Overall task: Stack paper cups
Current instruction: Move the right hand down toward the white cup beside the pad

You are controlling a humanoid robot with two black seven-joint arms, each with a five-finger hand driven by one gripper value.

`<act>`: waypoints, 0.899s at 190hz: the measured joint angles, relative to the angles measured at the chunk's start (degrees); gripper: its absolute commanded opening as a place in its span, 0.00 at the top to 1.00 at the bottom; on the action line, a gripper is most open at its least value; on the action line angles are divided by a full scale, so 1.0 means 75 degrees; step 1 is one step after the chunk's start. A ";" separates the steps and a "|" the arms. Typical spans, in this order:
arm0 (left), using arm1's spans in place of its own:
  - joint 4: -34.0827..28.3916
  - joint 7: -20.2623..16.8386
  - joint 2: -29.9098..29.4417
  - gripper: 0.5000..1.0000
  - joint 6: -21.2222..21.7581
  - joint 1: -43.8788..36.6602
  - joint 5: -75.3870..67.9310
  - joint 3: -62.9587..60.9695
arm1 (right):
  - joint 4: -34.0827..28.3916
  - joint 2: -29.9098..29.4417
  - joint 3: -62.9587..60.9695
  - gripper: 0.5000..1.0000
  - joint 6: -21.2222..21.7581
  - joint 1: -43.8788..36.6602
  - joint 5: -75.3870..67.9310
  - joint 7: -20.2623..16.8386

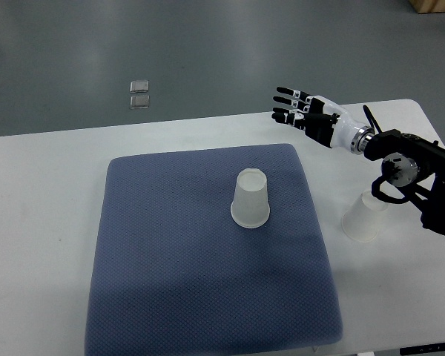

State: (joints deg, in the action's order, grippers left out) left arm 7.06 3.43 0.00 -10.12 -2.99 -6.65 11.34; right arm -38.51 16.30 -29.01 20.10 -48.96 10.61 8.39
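1. One paper cup point(251, 199) stands upside down near the middle of the blue mat point(170, 297); a second cup point(363, 217) sits off the mat on the white desk point(44, 200), partly behind the right arm.
2. Nothing looks stacked yet; both cups remain apart.
3. The right hand point(300, 111) hovers beyond the mat's far corner, fingers spread, empty.
4. Grey floor lies beyond, with two small squares point(139, 93), perhaps tape.
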 measured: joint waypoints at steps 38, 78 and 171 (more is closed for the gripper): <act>0.0027 0.0003 0.0000 0.00 0.0001 0.0015 0.0005 0.0022 | -0.0017 0.0061 0.0028 0.15 0.0045 0.0021 -0.0019 0.0000; 0.0031 0.0018 0.0000 0.00 0.0001 0.0047 0.0009 0.0001 | -0.0023 0.0106 0.0052 0.15 0.0113 0.0080 -0.0009 -0.0019; -0.0029 0.0011 0.0000 0.00 0.0002 0.0075 0.0009 -0.0001 | -0.0011 0.1235 0.0013 0.15 0.0757 -0.0177 0.0036 0.0008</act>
State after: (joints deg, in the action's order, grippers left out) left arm 6.84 3.51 0.00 -10.10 -2.43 -6.58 11.33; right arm -38.59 25.56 -28.91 25.77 -50.30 10.87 8.45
